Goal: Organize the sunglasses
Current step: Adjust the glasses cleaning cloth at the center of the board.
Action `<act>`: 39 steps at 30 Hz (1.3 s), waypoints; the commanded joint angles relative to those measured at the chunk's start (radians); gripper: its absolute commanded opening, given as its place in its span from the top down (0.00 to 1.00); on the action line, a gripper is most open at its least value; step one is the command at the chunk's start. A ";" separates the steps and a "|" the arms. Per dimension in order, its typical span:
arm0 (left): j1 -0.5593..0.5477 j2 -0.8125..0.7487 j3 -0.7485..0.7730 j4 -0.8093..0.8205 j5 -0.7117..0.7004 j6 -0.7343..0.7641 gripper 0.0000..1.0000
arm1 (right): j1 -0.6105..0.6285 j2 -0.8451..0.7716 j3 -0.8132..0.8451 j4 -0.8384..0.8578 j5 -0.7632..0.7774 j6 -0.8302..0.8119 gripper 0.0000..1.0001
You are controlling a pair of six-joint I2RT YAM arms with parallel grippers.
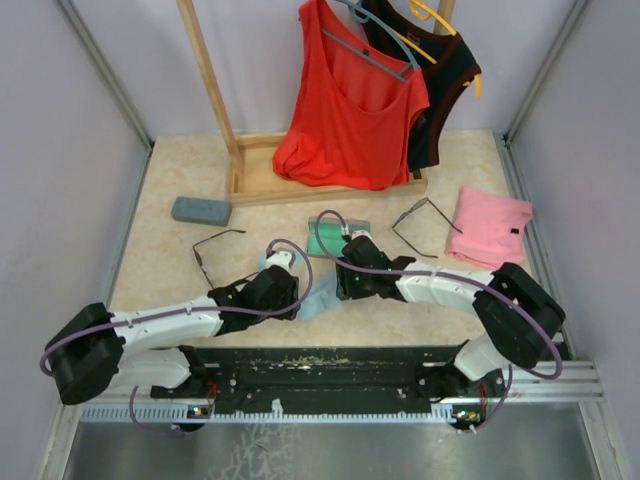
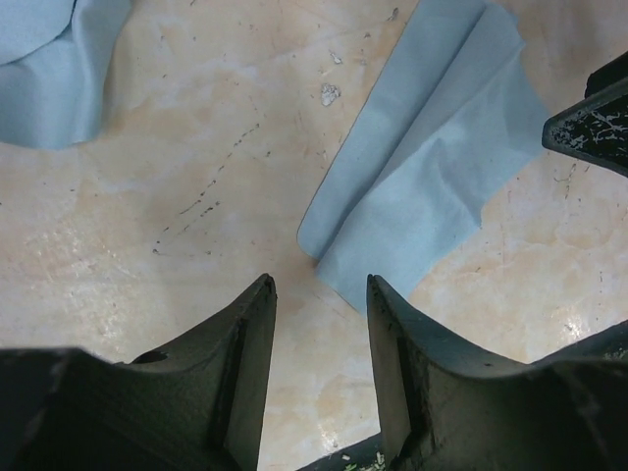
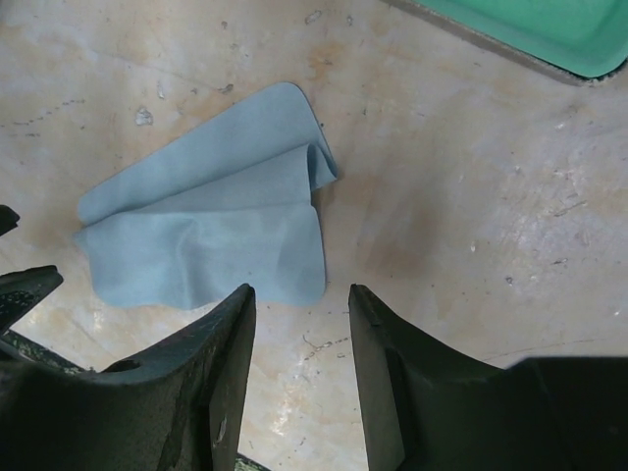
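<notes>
The beige marbled bench (image 1: 170, 285) carries a folded light blue cloth (image 2: 422, 167) lying flat just ahead of the left gripper (image 2: 319, 287) and the right gripper (image 3: 299, 291), between the two. A second blue cloth (image 2: 44, 69) lies ahead and to the left of the left gripper. Farther out on that side lie one pair of sunglasses (image 1: 210, 252) and a grey case (image 1: 200, 210). A green, grey-rimmed tray (image 3: 530, 29) lies beyond the right gripper. Off to that gripper's right are the other sunglasses (image 1: 415, 228), just beside a folded pink cloth (image 1: 490, 225). A wooden rack base (image 1: 270, 185) stands well beyond both.
</notes>
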 commanded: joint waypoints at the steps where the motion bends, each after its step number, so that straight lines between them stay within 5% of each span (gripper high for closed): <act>1: 0.009 -0.020 -0.013 0.029 0.020 -0.072 0.51 | 0.006 0.033 0.080 -0.009 0.047 -0.030 0.56; 18: 0.010 0.016 -0.053 0.089 0.073 -0.086 0.49 | 0.057 0.171 0.161 -0.091 0.044 -0.061 0.65; 27: 0.010 0.056 -0.045 0.142 0.088 -0.076 0.52 | 0.083 0.091 0.032 -0.114 0.114 0.040 1.00; 39: 0.046 -0.074 -0.027 0.102 0.051 -0.045 0.40 | 0.110 -0.088 -0.059 -0.276 0.160 0.131 1.00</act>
